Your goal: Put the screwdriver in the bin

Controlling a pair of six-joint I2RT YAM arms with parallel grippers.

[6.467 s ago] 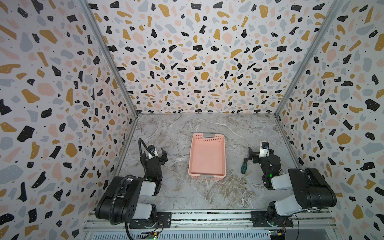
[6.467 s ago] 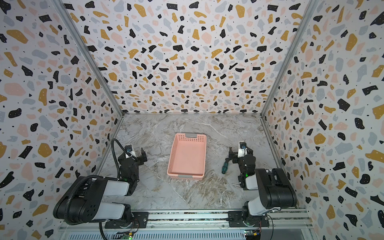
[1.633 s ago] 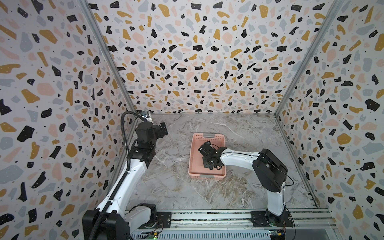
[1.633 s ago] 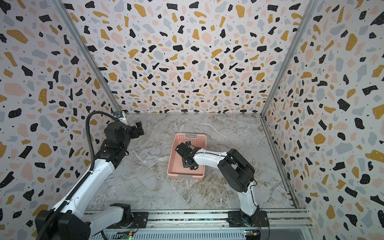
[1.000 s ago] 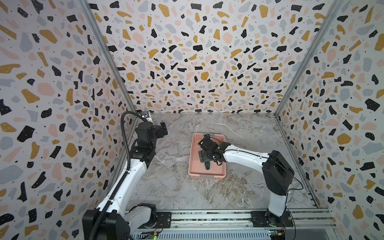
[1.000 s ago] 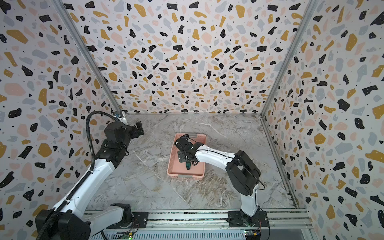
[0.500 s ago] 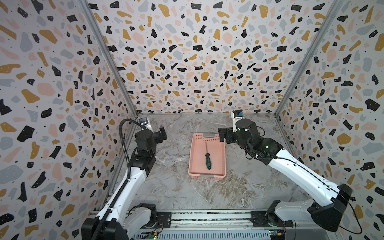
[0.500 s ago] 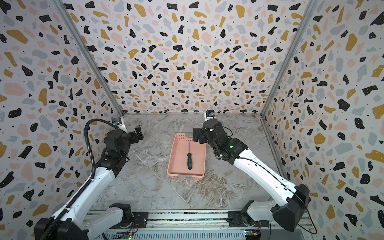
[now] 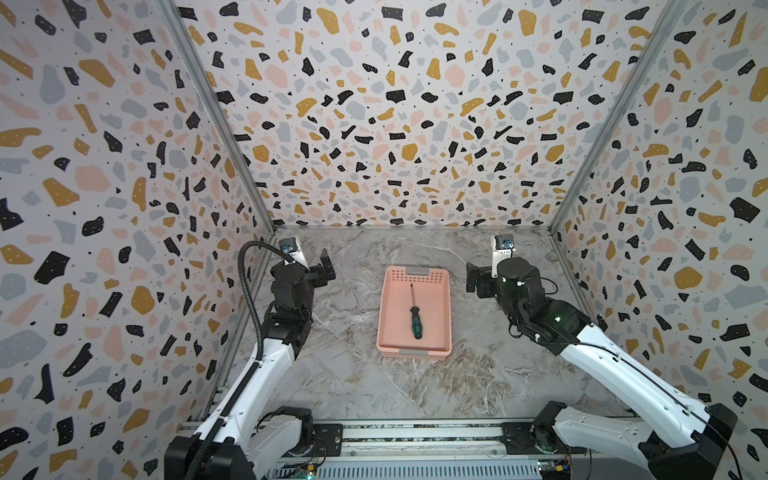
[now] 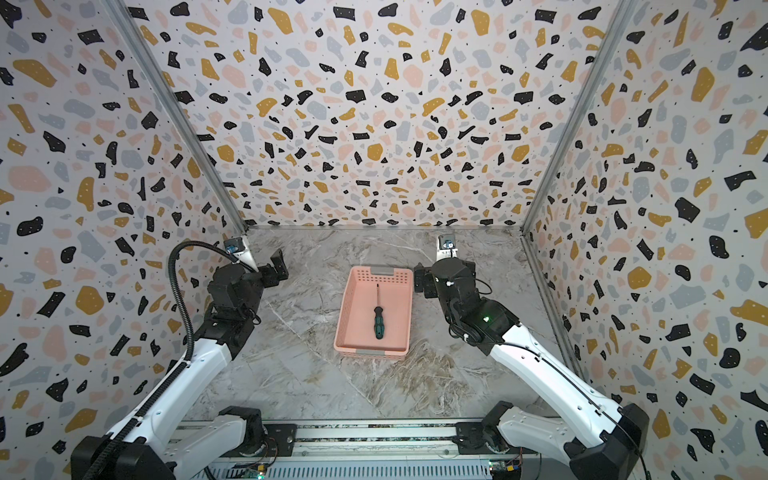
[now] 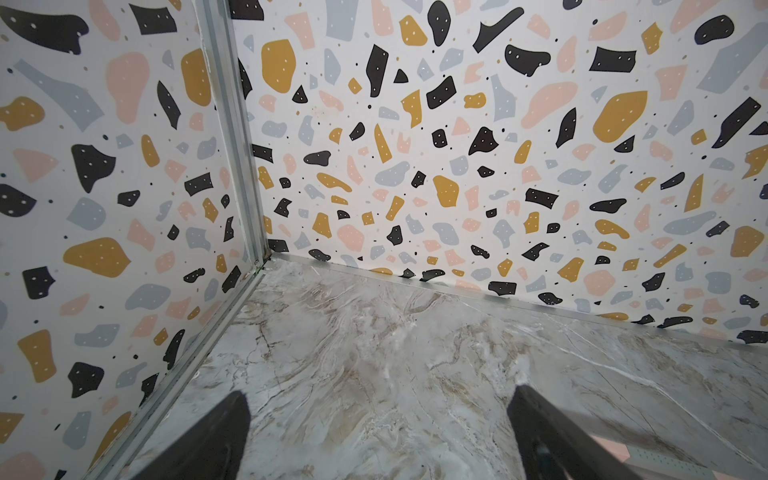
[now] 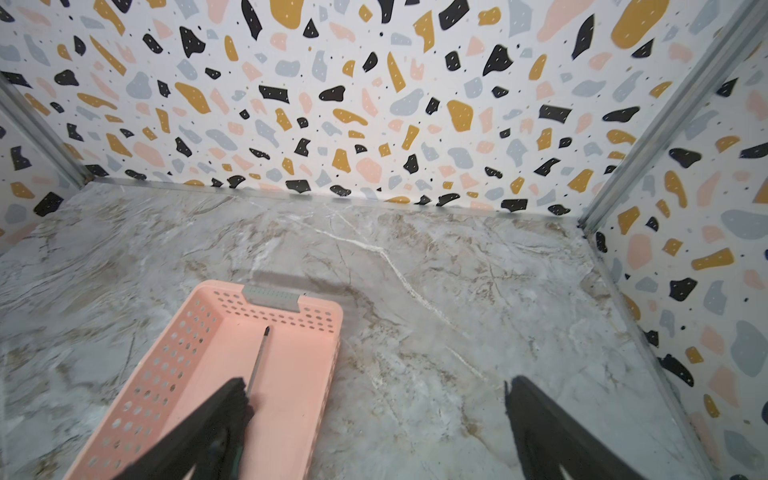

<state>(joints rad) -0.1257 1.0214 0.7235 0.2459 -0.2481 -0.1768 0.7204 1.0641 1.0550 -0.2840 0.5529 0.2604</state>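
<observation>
In the right wrist view the screwdriver (image 12: 257,360) shows little but its shaft, the handle almost wholly hidden behind a dark finger (image 12: 208,419) of the right gripper (image 12: 374,384), and the bin (image 12: 166,353) runs off the picture's edge so its near end is cut away. In the left wrist view just a blurred pink and grey corner of the bin (image 11: 673,459) peeks past a finger of the left gripper (image 11: 378,395) at the frame's edge. In both top views the screwdriver's tip is too small to make out

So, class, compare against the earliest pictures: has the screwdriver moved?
Yes. The screwdriver went leftward, from the table right of the bin to lying inside it.
</observation>
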